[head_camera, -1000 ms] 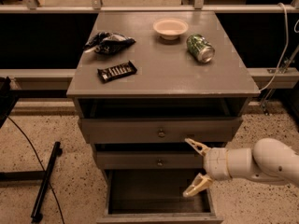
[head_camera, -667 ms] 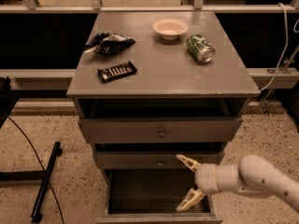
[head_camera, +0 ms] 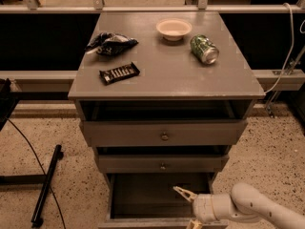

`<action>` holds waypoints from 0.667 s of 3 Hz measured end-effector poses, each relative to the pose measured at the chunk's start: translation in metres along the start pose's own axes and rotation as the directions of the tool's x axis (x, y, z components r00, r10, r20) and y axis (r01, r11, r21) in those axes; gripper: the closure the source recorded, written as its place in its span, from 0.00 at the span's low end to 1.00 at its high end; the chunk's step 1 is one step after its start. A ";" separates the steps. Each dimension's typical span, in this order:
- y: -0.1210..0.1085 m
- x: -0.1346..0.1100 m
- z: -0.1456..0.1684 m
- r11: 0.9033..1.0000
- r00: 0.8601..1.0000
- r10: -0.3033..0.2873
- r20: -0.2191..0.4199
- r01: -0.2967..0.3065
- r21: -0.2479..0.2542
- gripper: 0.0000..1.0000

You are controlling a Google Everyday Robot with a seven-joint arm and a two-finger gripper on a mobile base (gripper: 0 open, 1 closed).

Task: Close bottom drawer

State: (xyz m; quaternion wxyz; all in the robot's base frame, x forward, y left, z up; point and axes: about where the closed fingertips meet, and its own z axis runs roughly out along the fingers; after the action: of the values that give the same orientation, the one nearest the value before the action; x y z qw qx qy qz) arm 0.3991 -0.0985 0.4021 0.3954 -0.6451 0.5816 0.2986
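Note:
The bottom drawer (head_camera: 143, 197) is the lowest tier of the grey-brown cabinet. It is pulled out, its dark inside shows, and its front panel (head_camera: 138, 223) lies at the frame's bottom edge. My gripper (head_camera: 182, 208) comes in from the lower right on a white arm (head_camera: 248, 206). It hangs over the right part of the open drawer, just behind the front panel. Its fingers are spread open and empty. The upper finger (head_camera: 183, 193) shows fully; the lower one is partly cut off by the frame.
The top drawer (head_camera: 164, 136) and the middle drawer (head_camera: 163, 166) stand slightly out above. On the cabinet top are a bowl (head_camera: 174, 28), a green can (head_camera: 204, 49), a dark chip bag (head_camera: 110, 43) and a snack bar (head_camera: 119, 72). A black stand (head_camera: 45, 187) lies on the floor at left.
My arm has dropped and moved left, from beside the middle drawer's right end down to the open bottom drawer's front. The drawer has not moved.

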 end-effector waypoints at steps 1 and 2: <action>0.005 0.005 0.004 1.000 1.000 0.007 0.004 -0.007 -0.008 0.00; 0.005 0.017 0.012 0.999 0.999 0.034 -0.026 -0.035 -0.011 0.00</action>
State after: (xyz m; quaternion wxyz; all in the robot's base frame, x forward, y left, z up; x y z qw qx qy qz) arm 0.3977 -0.0971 0.3807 0.3791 -0.6410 0.5961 0.3002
